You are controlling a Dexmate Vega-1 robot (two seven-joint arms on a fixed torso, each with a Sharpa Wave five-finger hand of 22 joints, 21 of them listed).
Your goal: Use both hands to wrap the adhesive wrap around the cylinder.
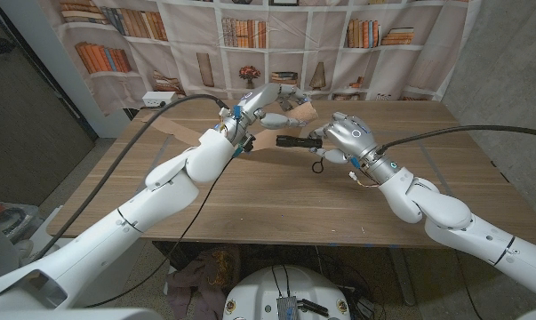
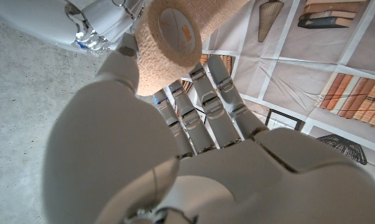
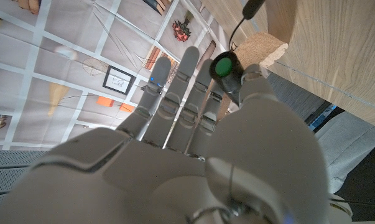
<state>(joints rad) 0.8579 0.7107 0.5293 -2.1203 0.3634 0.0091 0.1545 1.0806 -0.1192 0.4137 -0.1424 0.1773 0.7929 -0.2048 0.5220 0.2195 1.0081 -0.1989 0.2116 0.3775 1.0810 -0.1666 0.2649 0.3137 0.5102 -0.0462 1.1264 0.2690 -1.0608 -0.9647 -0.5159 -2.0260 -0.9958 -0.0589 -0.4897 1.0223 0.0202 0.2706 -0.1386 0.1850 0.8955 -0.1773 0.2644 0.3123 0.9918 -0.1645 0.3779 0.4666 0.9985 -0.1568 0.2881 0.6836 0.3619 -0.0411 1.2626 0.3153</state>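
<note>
Two robot hands raised over counter point(image 1: 250, 204), near far edge, close together. We see left robot hand point(image 1: 266, 102) holding tan adhesive wrap roll point(image 2: 171, 37) between thumb and fingers point(image 2: 199, 106). Right robot hand point(image 1: 343, 138) grips dark cylinder point(image 1: 296, 140), its green-capped end point(image 3: 224, 66) by thumb. Wrap strip point(image 1: 272, 133) runs from roll back behind left wrist.

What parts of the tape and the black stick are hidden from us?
- Wrap roll, left wrist view: its far side is hidden by the roll itself.
- Cylinder, right wrist view: just its green end shows past the right hand.
- Head view: hard to tell whether wrap touches cylinder.
</note>
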